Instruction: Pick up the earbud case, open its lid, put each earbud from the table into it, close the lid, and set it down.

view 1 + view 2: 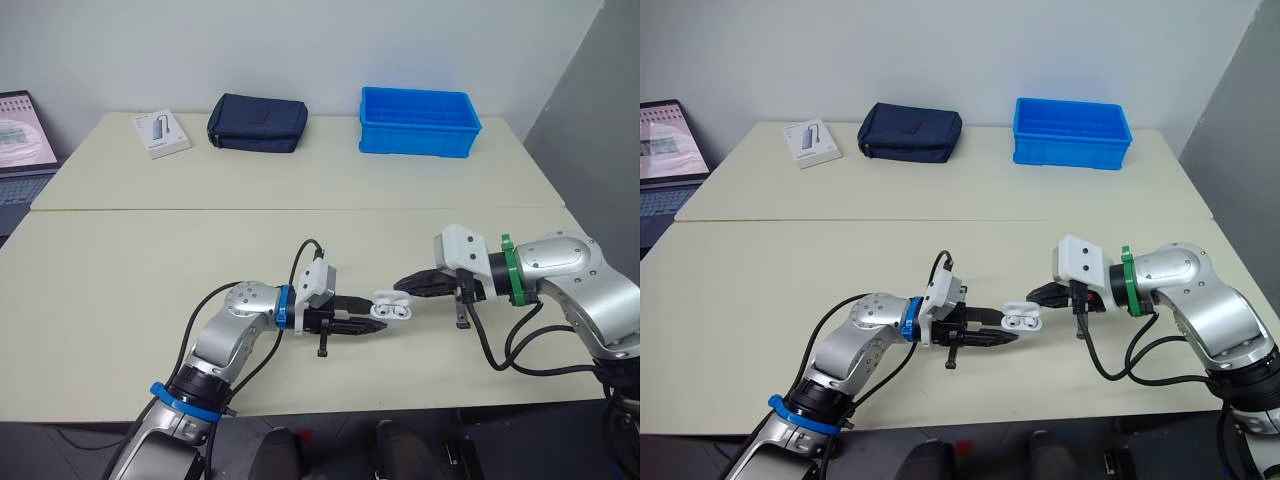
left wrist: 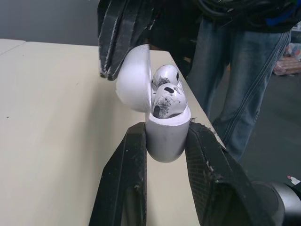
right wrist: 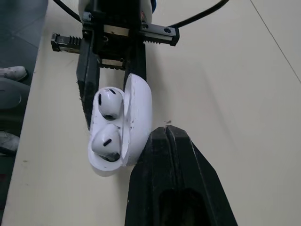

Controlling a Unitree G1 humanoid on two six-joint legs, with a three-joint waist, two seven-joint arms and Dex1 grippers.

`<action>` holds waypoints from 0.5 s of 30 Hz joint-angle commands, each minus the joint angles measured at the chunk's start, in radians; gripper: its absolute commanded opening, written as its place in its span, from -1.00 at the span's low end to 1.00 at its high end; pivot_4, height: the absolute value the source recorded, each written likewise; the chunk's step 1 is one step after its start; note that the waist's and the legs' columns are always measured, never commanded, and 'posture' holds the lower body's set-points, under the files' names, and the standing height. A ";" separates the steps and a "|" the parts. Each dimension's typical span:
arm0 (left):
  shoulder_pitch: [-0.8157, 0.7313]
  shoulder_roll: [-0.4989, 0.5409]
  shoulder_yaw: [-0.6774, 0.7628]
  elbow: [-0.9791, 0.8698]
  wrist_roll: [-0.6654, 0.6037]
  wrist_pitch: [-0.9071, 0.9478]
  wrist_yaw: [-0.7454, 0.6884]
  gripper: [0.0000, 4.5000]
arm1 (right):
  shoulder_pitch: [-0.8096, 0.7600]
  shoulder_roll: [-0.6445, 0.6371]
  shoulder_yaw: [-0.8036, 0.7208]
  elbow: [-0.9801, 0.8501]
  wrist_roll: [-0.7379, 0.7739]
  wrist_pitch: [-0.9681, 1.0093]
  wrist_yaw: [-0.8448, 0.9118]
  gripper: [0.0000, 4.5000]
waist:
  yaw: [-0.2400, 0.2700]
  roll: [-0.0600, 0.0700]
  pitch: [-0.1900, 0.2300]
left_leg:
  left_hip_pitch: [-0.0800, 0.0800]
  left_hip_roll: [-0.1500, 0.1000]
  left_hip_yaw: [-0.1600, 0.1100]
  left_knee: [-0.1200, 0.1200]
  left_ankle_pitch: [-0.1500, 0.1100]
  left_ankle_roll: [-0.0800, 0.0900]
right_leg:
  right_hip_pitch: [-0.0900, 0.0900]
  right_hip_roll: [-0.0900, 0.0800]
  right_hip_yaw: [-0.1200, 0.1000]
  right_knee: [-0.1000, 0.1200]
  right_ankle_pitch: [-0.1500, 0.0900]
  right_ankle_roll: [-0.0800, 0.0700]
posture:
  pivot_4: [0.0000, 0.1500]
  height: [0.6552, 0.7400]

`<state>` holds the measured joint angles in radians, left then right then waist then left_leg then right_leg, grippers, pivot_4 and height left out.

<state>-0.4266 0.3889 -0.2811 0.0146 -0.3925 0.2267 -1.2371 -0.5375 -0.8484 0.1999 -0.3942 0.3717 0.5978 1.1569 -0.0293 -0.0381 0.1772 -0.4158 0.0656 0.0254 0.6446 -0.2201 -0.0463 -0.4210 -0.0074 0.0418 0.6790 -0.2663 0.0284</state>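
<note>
Both earbuds (image 2: 169, 101) sit in the case (image 2: 164, 139), lid (image 2: 134, 80) hanging open. Your left gripper (image 1: 372, 318) pinches the case body well above the table (image 1: 150, 270). Your right gripper (image 1: 405, 285) has its fingers pressed together, tips against the lid.

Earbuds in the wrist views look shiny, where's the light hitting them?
Left wrist view: the earbuds gleam palely on their rounded tops; the open lid of the earbud case is brightest. Right wrist view: soft highlights on both buds, no harsh glare.
</note>
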 commanded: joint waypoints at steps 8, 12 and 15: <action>0.001 -0.011 0.029 -0.019 -0.010 -0.012 0.022 -0.64 | -0.036 0.014 0.025 -0.083 0.049 0.098 0.005 -1.00 | 0.000 0.000 0.000 | 0.000 0.000 0.000 0.000 0.000 0.000 | 0.000 0.000 0.000 0.000 0.000 0.000 | 1.00 0.72; -0.004 -0.016 0.035 -0.012 -0.023 0.033 0.041 -0.64 | -0.040 0.022 0.013 -0.080 0.013 0.106 -0.056 -1.00 | 0.000 0.000 0.000 | 0.000 0.000 0.000 0.000 0.000 0.000 | 0.000 0.000 0.000 0.000 0.000 0.000 | 1.00 0.72; -0.041 -0.031 0.048 0.024 -0.055 0.170 0.085 -0.64 | -0.041 0.026 -0.025 -0.040 -0.045 0.078 -0.136 -1.00 | 0.000 0.000 0.000 | 0.000 0.000 0.000 0.000 0.000 0.000 | 0.000 0.000 0.000 0.001 0.000 0.000 | 1.00 0.72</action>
<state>-0.4384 0.3670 -0.2641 0.0357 -0.4164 0.3348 -1.1764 -0.5677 -0.8196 0.2180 -0.4379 0.3566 0.6957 1.0652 -0.0293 -0.0381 0.1772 -0.4158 0.0656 0.0252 0.6452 -0.2201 -0.0463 -0.4209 -0.0074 0.0416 0.6799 -0.2662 0.0285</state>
